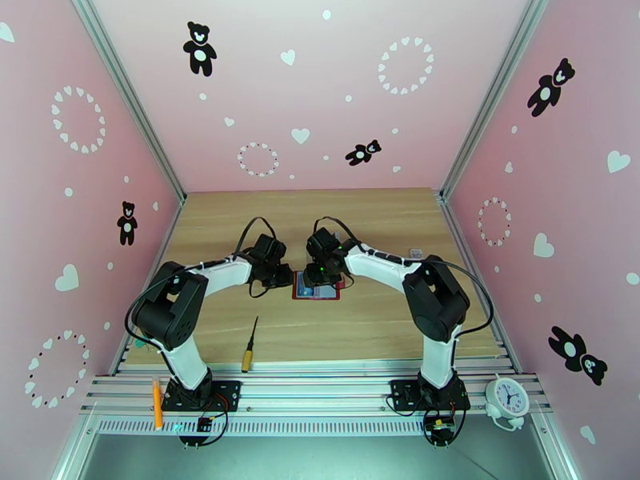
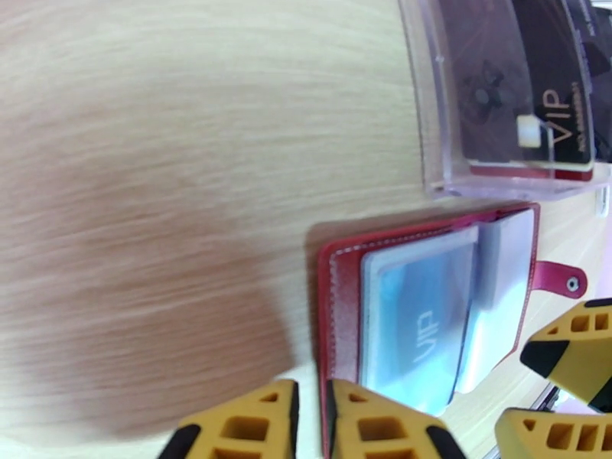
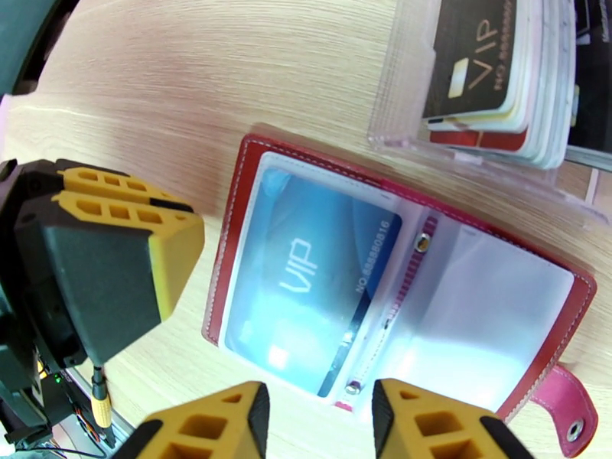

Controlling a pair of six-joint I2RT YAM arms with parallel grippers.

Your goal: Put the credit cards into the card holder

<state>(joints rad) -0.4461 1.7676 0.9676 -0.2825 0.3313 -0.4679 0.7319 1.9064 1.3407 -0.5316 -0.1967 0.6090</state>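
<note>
The dark red card holder (image 2: pixel 340 315) lies open and flat, a blue VIP card (image 3: pixel 314 277) tucked into one side.

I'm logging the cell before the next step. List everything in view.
table: one, light wood, floor of the pink-walled cell
card holder: one, dark red, lying open at the table's middle
blue card: one, marked VIP, in the card holder's sleeve
clear rack: one, transparent, just beyond the card holder
black card: one, marked VIP, front of the rack, with pale and red card edges behind it (number unclear)
screwdriver: one, yellow handle, near edge of the table
pen: one, orange, on the rail by the left base
clock: one, white, on the rail at the right
left gripper: yellow and black fingers, at the card holder's blue-card side
right gripper: yellow and black fingers, open, above the card holder
</note>
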